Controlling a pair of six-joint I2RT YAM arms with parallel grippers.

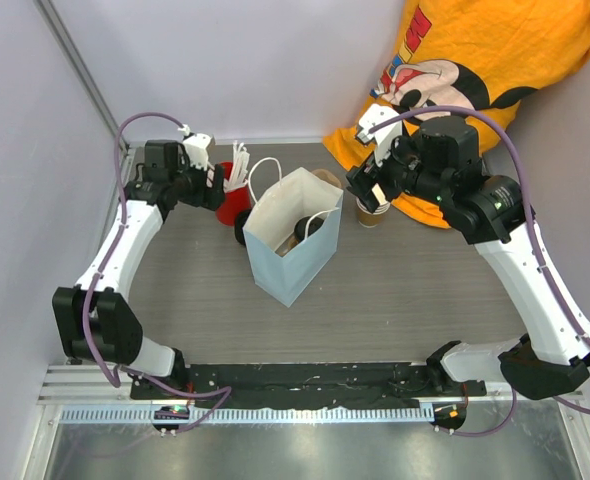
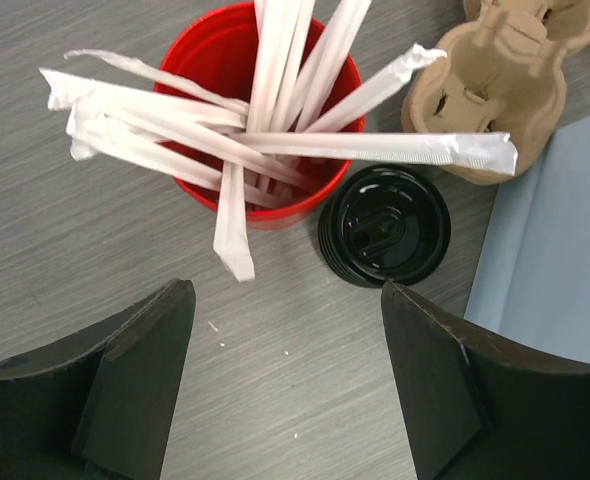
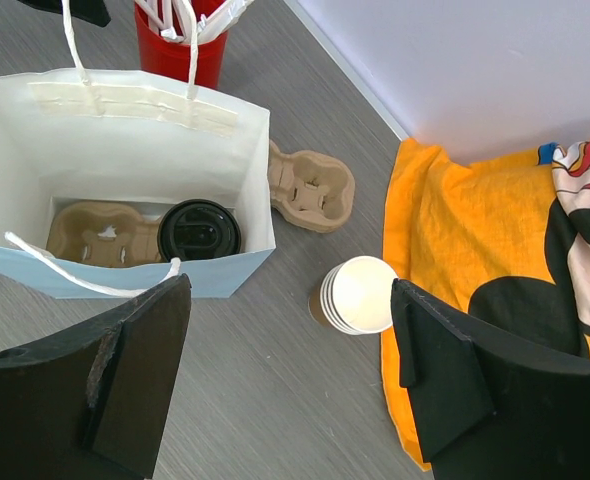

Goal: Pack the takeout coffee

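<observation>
Claws first: your left claw (image 2: 285, 305) and right claw (image 3: 290, 292) both gape wide, gripping nothing. Your left wrist view gives you a stack of black lids standing on the table, just beside the red cup (image 2: 200, 70) at its 4 o'clock. The right wrist view looks down into the bag (image 3: 125, 140): a lidded cup (image 3: 199, 230) sits in a carrier (image 3: 70, 235) there, and open paper cups (image 3: 360, 295) stand outside at the bag's 4 o'clock.

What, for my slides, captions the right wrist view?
Open right gripper above stacked paper cups; round black lid inside light-blue paper bag.
</observation>
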